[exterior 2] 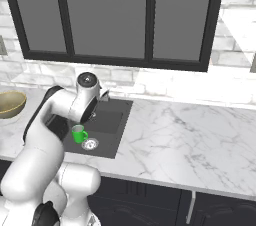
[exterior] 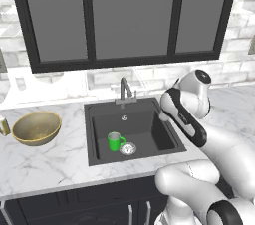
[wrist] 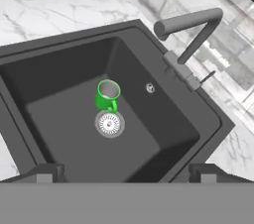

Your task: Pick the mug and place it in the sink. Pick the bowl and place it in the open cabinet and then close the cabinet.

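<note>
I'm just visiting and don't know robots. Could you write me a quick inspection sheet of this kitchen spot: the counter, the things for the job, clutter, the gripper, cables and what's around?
Surface: white marble counter, around a black sink.
Job's things: green mug upright in the sink beside the steel drain; olive-gold bowl on the counter left of the sink.
Clutter: small brass-coloured cylinder beside the bowl.
Gripper: gripper open, empty, above the sink.
Cables: nothing seen.
Surroundings: grey faucet, dark-framed window, white brick wall, dark base cabinets.
</note>
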{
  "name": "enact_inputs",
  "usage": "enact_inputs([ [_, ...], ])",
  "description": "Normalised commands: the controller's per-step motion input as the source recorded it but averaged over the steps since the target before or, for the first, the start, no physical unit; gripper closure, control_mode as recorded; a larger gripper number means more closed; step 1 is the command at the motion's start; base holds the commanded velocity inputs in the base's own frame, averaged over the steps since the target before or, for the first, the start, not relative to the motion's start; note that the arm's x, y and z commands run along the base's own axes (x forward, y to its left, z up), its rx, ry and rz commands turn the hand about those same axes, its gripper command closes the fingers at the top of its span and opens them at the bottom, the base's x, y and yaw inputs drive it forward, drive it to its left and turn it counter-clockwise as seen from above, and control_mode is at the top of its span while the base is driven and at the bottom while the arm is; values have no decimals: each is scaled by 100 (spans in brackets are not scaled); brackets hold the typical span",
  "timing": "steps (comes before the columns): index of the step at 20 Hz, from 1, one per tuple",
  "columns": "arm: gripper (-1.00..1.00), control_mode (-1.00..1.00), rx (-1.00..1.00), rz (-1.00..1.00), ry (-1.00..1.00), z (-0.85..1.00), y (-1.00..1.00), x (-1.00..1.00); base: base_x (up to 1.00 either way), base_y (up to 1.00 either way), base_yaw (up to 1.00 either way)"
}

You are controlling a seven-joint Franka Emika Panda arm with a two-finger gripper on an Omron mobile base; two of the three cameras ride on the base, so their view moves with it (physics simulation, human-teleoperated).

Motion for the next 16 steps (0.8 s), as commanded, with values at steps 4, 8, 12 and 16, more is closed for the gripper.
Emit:
enact_inputs([
  [4,-100,-100,2,-1,2,-2,-2,-10,0,0,0],
  [8,-100,-100,2,-6,0,3,0,-13,0,0,0],
  [12,-100,-100,0,-31,0,44,0,-14,0,0,0],
  [16,-100,-100,0,-36,-2,50,0,-25,0,0,0],
])
